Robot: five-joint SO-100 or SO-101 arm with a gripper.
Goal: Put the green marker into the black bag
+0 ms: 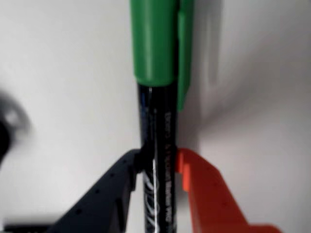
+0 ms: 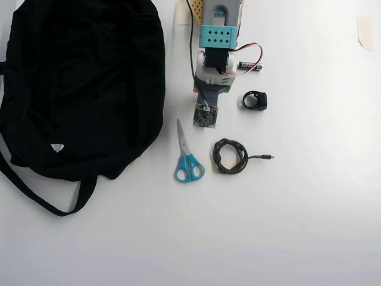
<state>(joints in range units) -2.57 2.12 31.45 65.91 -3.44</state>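
Observation:
In the wrist view the green marker (image 1: pixel 156 97) runs straight up the frame, its bright green cap at the top and its dark printed barrel below. My gripper (image 1: pixel 158 162) is shut on the barrel, the dark finger (image 1: pixel 114 187) on its left and the orange finger (image 1: pixel 206 189) on its right. In the overhead view the marker and the fingers are hidden under my arm's wrist (image 2: pixel 206 114). The black bag (image 2: pixel 77 83) lies on the white table to the left of the arm, with its white label (image 2: pixel 57 147) and straps (image 2: pixel 41 196) toward the front.
In the overhead view blue-handled scissors (image 2: pixel 186 156) lie just in front of the wrist. A coiled black cable (image 2: pixel 231 157) is to their right, with a small black ring-shaped part (image 2: pixel 255 100) and a battery (image 2: pixel 250 67) beside the arm. Tape (image 2: pixel 364 31) is at the far right.

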